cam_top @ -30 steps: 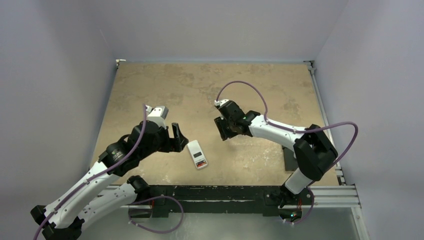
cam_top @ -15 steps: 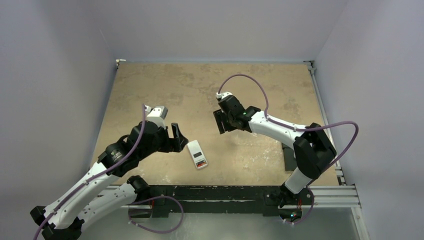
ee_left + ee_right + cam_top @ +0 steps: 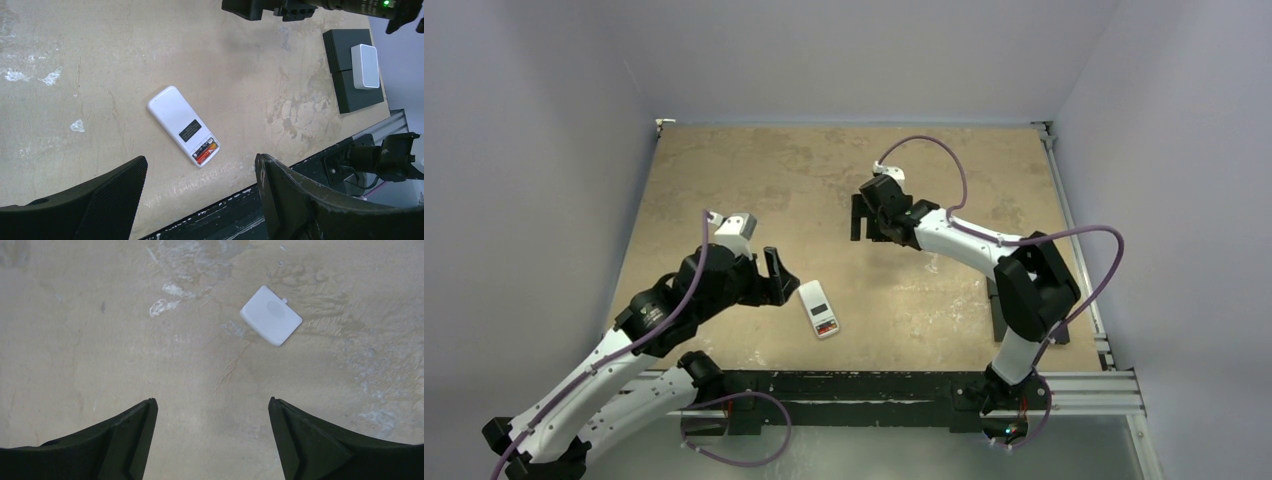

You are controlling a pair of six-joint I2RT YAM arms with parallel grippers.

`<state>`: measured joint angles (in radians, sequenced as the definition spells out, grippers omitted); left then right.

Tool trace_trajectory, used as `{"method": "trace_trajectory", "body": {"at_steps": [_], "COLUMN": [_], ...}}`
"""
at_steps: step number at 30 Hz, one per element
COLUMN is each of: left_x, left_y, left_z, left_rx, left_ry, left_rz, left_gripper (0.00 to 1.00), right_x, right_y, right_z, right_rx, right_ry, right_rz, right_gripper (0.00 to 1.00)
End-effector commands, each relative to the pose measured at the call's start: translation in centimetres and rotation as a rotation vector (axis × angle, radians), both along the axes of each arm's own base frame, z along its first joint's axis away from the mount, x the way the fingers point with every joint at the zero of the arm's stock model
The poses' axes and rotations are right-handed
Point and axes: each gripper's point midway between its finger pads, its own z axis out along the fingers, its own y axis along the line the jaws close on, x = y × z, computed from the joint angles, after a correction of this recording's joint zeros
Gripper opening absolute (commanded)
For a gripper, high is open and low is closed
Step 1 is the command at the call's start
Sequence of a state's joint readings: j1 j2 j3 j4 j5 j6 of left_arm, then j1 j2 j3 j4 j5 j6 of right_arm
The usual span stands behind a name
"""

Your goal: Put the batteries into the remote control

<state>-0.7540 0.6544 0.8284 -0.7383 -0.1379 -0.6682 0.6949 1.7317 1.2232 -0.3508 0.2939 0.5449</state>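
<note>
White cover [image 3: 270, 316], grey block [image 3: 364, 59], remote control [image 3: 182, 125] apart

remote control [image 3: 175, 117]: white | batteries [image 3: 206, 150]: red | square piece [image 3: 270, 315]: white | table [image 3: 754, 170]: mottled tan

Remote control [image 3: 819, 309] is lying flat on the table [image 3: 724, 170], back up, near the front edge, left of centre. Left gripper [image 3: 779, 275] is hanging just left of it, not touching. Batteries [image 3: 206, 150] are sitting side by side in the open compartment at the remote's end nearest the arm bases. Battery cover [image 3: 270, 316] is lying on the table farther back, ahead of the right gripper [image 3: 212, 402], well apart from the remote. Rectangular block [image 3: 364, 58] is resting on a flat pad [image 3: 350, 90] at the table's right front.
</note>
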Motion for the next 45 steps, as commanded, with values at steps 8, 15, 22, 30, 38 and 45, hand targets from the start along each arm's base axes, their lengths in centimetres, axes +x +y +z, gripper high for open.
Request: {"method": "trace_trajectory", "body": {"at_steps": [8,15,22,30,38,45], "left_x": [-0.3,-0.6,-0.7,-0.8,-0.8,-0.8], "left_y": [-0.8,-0.9,-1.0,-1.2,-1.3,-1.3], "left_z": [1.3,1.6,1.8,1.8,1.8,1.7], "left_rx": [-0.042,-0.054,-0.061,-0.063,-0.065,-0.063], "left_ry": [-0.049,-0.06,-0.066,-0.066,-0.065,-0.063], "left_rz": [-0.058,-0.075,-0.087,-0.101,-0.104,-0.105], "left_gripper": [0.8,0.8,0.8,0.8,0.8,0.8], "right_x": [4.6,6.1,6.5,6.8,7.2,7.8], "right_y": [-0.7,-1.2,-2.2,-2.7,-3.4,-3.5], "right_z": [0.3,-1.3,-1.8,-3.3,-4.0,-4.9], "right_rx": [0.174,0.189,0.195,0.159,0.135,0.118], "right_ry": [-0.031,0.004,0.0,0.024,0.031,0.048], "right_rz": [-0.373,-0.521,-0.601,-0.618,-0.636,-0.647], "right_gripper": [0.99,0.99,0.98,0.97,0.95,0.91]}}
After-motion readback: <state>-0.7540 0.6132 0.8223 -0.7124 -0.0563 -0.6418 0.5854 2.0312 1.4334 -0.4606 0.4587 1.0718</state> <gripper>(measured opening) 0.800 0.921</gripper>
